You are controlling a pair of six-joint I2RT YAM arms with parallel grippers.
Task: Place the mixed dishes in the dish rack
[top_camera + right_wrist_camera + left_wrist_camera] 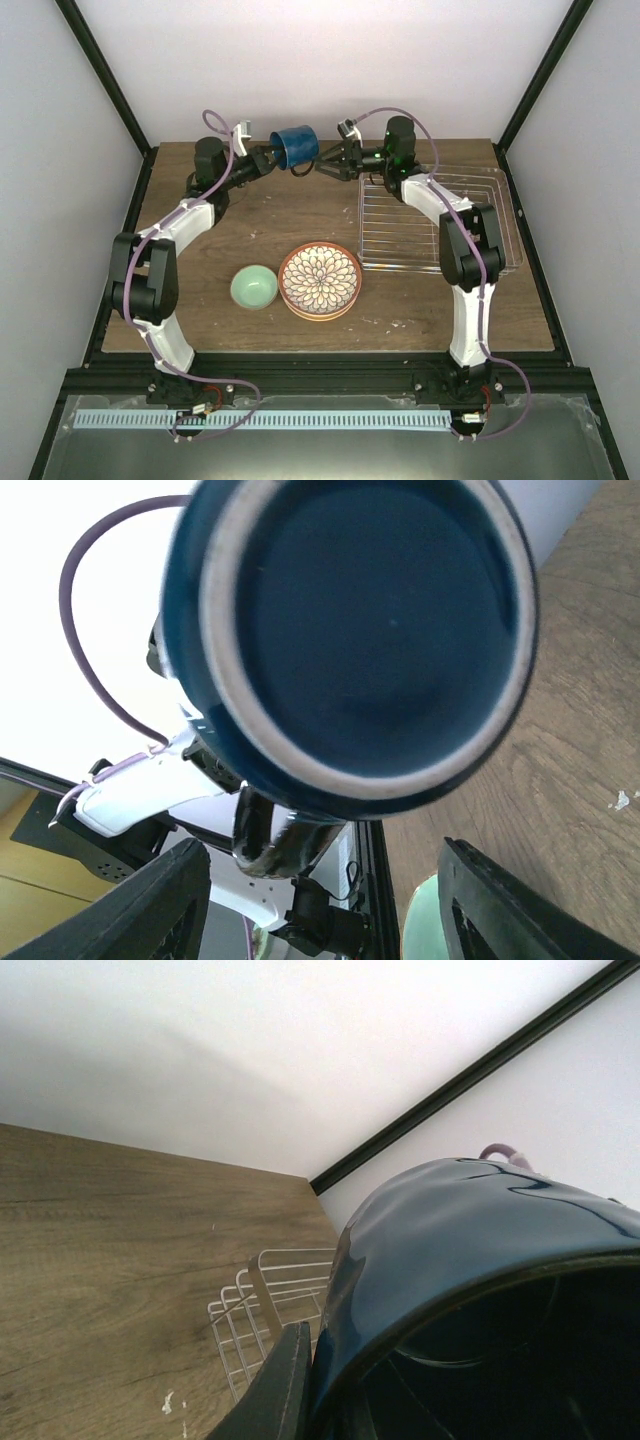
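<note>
My left gripper [272, 155] is shut on the rim of the dark blue mug [295, 146] and holds it in the air at the back of the table. The mug fills the lower right of the left wrist view [470, 1260], with one finger [275, 1390] pressed on its wall. My right gripper [326, 168] is open just right of the mug, its fingers apart around the mug's handle [275, 835] without touching; the mug's base [380, 630] faces its camera. The mint-green bowl [254, 287] and the flower-patterned plate [319, 280] lie on the table. The wire dish rack [440, 225] lies at the right.
The plate sits on top of at least one other terracotta-rimmed plate. The rack's corner shows in the left wrist view [265, 1310]. Black frame posts stand at the table's back corners. The wooden table [250, 215] ends at a black rail in front.
</note>
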